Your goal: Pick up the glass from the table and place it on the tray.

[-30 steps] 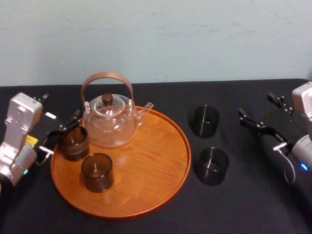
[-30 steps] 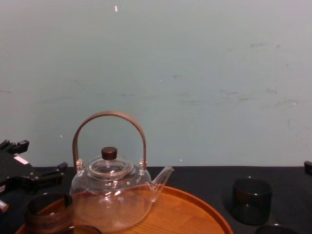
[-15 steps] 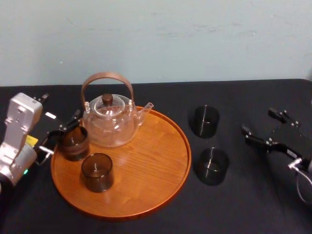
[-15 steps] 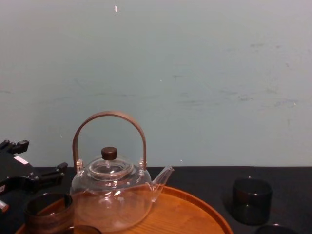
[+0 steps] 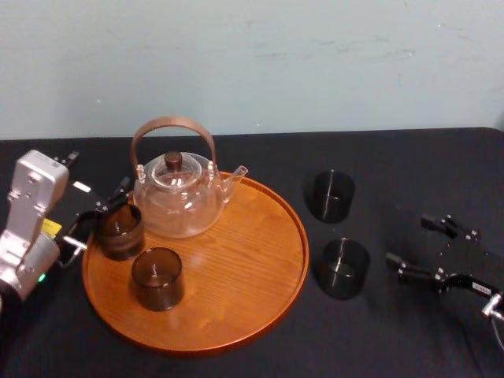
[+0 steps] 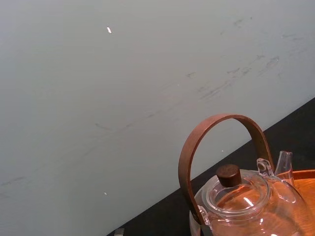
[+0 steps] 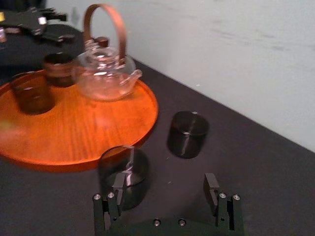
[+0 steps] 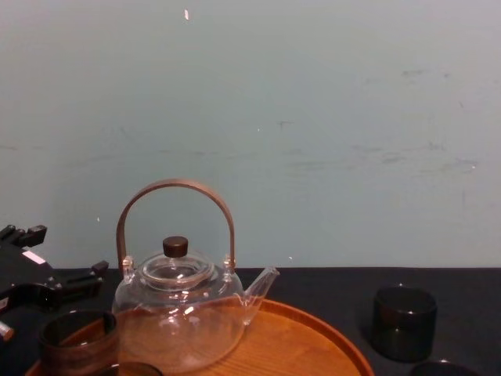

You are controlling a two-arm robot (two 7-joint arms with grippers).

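Observation:
Two dark glasses stand on the black table [image 5: 394, 165] to the right of the tray: a far glass [image 5: 329, 195] [image 7: 187, 133] [image 8: 403, 321] and a near glass [image 5: 343, 268] [image 7: 124, 172]. My right gripper [image 5: 408, 239] [image 7: 165, 194] is open and low over the cloth, just right of the near glass and apart from it. The round wooden tray [image 5: 236, 260] [image 7: 78, 132] carries a glass teapot [image 5: 175, 193] and two brown glasses [image 5: 120, 231] [image 5: 157, 277]. At the tray's left edge my left gripper [image 5: 101, 214] [image 8: 47, 274] is open beside the rear brown glass.
The teapot's tall wooden handle [image 6: 221, 142] rises above the tray's back part. A pale wall runs behind the table's far edge. Bare cloth lies in front of the tray and to the right of the two dark glasses.
My right gripper has dropped and drawn back towards the table's front, from beside the far glass to beside the near one. The left arm and all the glasses stay put.

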